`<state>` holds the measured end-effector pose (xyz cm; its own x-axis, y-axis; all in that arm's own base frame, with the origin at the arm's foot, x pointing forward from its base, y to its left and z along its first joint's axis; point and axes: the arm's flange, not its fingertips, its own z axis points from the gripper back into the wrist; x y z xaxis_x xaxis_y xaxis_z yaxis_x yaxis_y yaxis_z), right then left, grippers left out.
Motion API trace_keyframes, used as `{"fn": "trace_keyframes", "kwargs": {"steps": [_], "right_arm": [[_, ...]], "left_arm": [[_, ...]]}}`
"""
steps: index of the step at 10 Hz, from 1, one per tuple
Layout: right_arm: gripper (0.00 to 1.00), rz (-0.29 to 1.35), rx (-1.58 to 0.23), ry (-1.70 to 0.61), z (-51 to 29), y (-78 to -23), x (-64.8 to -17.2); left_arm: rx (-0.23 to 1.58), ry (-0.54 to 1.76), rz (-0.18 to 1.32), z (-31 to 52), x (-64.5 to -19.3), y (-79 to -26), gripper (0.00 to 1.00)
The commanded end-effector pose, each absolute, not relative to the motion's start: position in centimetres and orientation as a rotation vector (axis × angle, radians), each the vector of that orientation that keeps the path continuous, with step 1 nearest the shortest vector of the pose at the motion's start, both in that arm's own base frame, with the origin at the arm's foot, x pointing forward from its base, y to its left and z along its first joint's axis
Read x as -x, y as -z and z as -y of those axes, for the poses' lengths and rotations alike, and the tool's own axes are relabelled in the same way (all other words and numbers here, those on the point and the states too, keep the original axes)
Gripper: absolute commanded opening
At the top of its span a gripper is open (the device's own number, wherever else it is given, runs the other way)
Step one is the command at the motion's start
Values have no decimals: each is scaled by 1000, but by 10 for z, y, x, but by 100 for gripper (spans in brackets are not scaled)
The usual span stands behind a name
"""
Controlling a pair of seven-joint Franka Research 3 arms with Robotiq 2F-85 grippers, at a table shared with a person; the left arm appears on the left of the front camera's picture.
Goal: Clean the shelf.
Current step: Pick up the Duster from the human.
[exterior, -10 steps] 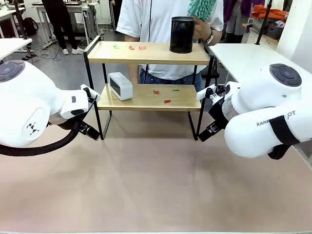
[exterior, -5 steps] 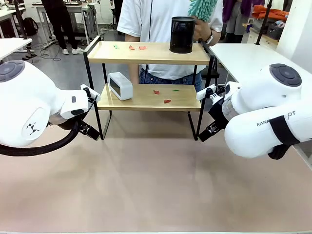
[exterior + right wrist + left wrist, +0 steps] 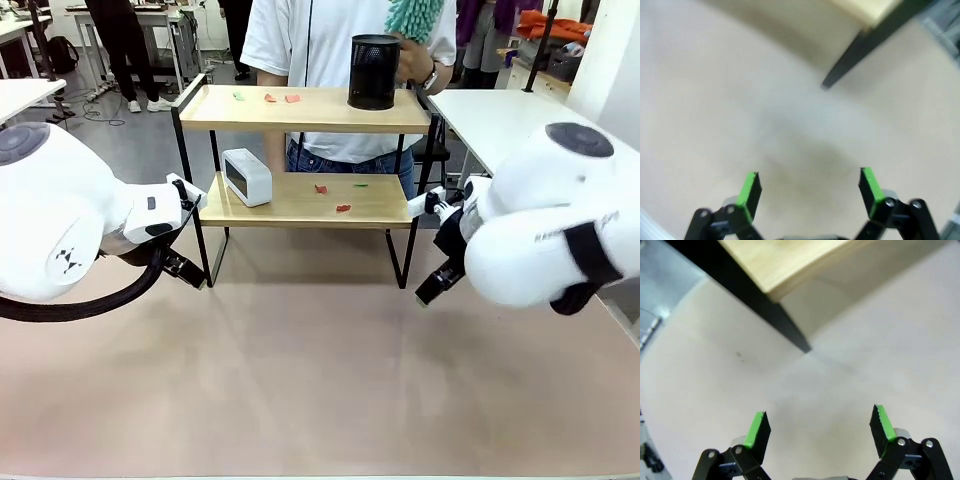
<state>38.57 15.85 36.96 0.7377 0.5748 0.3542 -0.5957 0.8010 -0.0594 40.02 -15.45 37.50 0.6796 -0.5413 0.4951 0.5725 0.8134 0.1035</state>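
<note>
Open counter (image 3: pixel 300 380) lies before the shelf (image 3: pixel 320 110); a black bin (image 3: pixel 373 72) blocks its top right, a white box (image 3: pixel 246 177) its lower left.

Shelf (image 3: pixel 320 110): two-tier open rack, two light wooden boards in a thin black metal frame on four legs. It stands upright and level at the far side of the counter (image 3: pixel 300 380). Small red and green scraps (image 3: pixel 343 208) lie on both boards.

Pale wooden shelf (image 3: pixel 320 112) in a black frame, with red and green scraps (image 3: pixel 343 208), a black mesh bin (image 3: pixel 373 72), a white box (image 3: pixel 247 176)
</note>
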Motion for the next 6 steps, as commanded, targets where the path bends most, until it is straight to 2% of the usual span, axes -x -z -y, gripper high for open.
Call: {"fn": "trace_keyframes", "kwargs": {"steps": [1,2,3,4,6], "right_arm": [[100,291,-318,-355,-105,-462,-353],[100,300,-501,-276,-76,-486,-331],[100,314,-771,-206,-35,-506,-310],[100,377,-1009,-95,24,-518,-290],[100,500,-1238,96,111,-510,-269]], "left_arm": [[395,722,444,106,-364,-436,100],[565,683,438,75,-355,-455,100],[673,558,426,37,-346,-477,100],[797,349,511,-17,-339,-494,100],[1000,8,685,-113,-328,-497,100]]}}
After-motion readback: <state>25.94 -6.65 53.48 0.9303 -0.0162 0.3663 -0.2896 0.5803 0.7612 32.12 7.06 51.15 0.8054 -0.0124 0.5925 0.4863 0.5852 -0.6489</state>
